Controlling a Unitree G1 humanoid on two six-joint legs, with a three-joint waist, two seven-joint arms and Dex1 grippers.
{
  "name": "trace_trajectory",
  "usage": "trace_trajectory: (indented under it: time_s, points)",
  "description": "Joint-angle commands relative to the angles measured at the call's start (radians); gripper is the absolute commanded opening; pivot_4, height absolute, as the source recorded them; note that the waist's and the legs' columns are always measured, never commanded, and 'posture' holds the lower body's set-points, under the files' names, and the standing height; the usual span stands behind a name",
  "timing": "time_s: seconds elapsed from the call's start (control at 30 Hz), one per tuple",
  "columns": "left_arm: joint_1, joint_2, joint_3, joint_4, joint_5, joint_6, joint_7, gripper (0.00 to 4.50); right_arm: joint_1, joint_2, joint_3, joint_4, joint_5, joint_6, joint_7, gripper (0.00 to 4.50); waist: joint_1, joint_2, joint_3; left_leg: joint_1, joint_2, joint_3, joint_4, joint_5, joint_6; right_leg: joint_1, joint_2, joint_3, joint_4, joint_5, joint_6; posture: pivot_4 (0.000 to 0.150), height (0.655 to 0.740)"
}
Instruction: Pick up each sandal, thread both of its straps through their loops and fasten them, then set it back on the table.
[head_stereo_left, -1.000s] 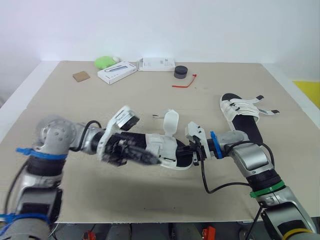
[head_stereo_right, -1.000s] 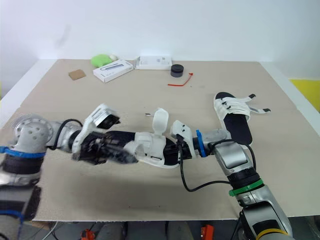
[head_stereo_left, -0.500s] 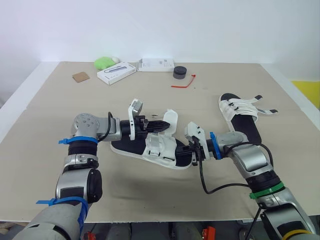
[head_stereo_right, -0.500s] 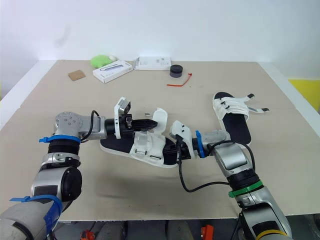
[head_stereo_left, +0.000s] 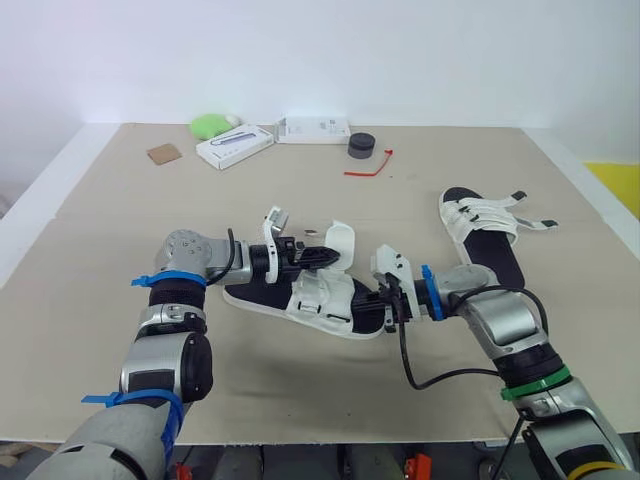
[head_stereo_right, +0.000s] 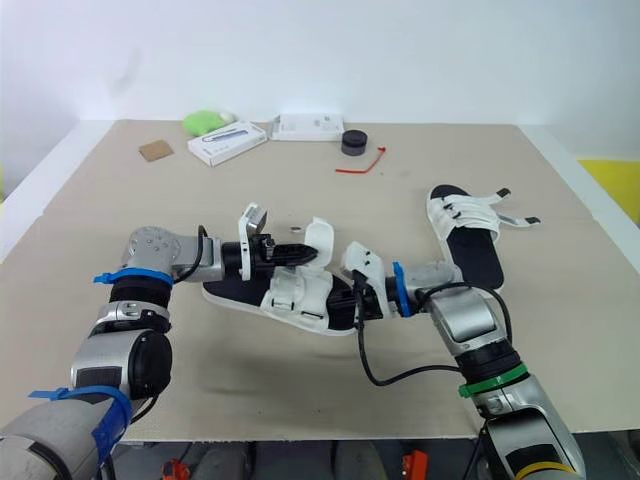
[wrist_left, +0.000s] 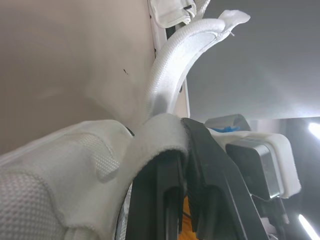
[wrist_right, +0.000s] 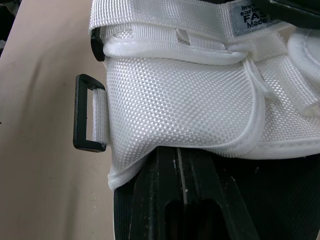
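Observation:
The near sandal (head_stereo_left: 320, 297), black sole with white mesh upper, lies mid-table. Its free white strap (head_stereo_left: 339, 242) stands up. My left gripper (head_stereo_left: 316, 256) is at that strap from the left, shut but not gripping it; in the left wrist view the strap lies over the black fingers (wrist_left: 212, 185). At the sandal's right end my right gripper (head_stereo_left: 388, 308) is shut on it. The right wrist view has its fingers (wrist_right: 165, 195) under the mesh upper (wrist_right: 180, 100), beside a black loop (wrist_right: 86, 113). The second sandal (head_stereo_left: 488, 235) lies to the right with its straps spread.
Along the table's far edge sit a green object (head_stereo_left: 210, 124), two white boxes (head_stereo_left: 233, 146) (head_stereo_left: 314, 128), a black round item (head_stereo_left: 361, 146), a red tie (head_stereo_left: 368, 166) and a brown card (head_stereo_left: 162, 153). The cardboard tabletop (head_stereo_left: 300, 195) is bare between them and the sandals.
My left arm swung off the sandal's upper and came up to the upright strap with its fingers shut. The right gripper and both sandals stayed put.

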Motion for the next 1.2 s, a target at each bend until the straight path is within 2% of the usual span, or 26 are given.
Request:
trace_trajectory:
  time_s: [0.03, 0.1, 0.23, 0.5, 0.67, 1.2]
  points:
    - [-0.001, -0.006, 0.003, -0.001, 0.039, -0.038, 0.012, 1.37, 0.034, -0.016, 0.044, 0.032, -0.024, 0.033, 0.001, 0.00, 0.000, 0.000, 0.000, 0.000, 0.000, 0.000, 0.000, 0.000, 0.000, 0.000, 0.000, 0.000, 0.000, 0.000, 0.000, 0.150, 0.7400]
    - [-0.009, -0.009, 0.018, 0.002, 0.042, -0.046, 0.016, 2.51, 0.032, -0.016, 0.044, 0.034, -0.024, 0.033, 0.001, 0.00, 0.000, 0.000, 0.000, 0.000, 0.000, 0.000, 0.000, 0.001, -0.001, 0.000, 0.000, 0.000, 0.000, 0.000, 0.000, 0.150, 0.7400]
    - [-0.037, 0.011, 0.062, 0.033, 0.046, -0.070, 0.025, 4.21, 0.029, -0.015, 0.044, 0.037, -0.024, 0.033, 0.002, 0.00, 0.000, 0.000, 0.000, 0.000, 0.000, 0.000, 0.000, 0.000, -0.002, 0.000, 0.000, 0.000, 0.000, 0.000, 0.000, 0.150, 0.7400]
    - [-0.129, 0.075, 0.160, 0.147, 0.037, -0.136, 0.028, 4.21, 0.025, -0.015, 0.046, 0.042, -0.025, 0.029, 0.004, 0.00, 0.000, -0.001, 0.001, -0.002, 0.000, 0.000, 0.000, 0.000, -0.002, -0.002, 0.000, 0.000, -0.001, 0.000, 0.000, 0.150, 0.7400]
    - [-0.158, 0.081, 0.132, 0.212, 0.088, -0.182, 0.006, 4.21, 0.021, -0.012, 0.046, 0.049, -0.027, 0.027, 0.004, 0.00, 0.000, -0.001, 0.001, -0.002, 0.000, 0.000, -0.001, 0.000, -0.002, -0.002, 0.000, 0.000, -0.001, 0.000, 0.000, 0.150, 0.7400]
    - [-0.308, -0.071, 0.162, 0.455, 0.152, -0.414, -0.012, 4.21, 0.045, -0.012, 0.036, 0.019, -0.017, 0.041, -0.021, 0.00, 0.000, -0.002, 0.001, -0.003, 0.000, 0.000, -0.002, 0.000, -0.004, -0.003, 0.000, 0.000, -0.001, -0.001, 0.001, 0.150, 0.7400]
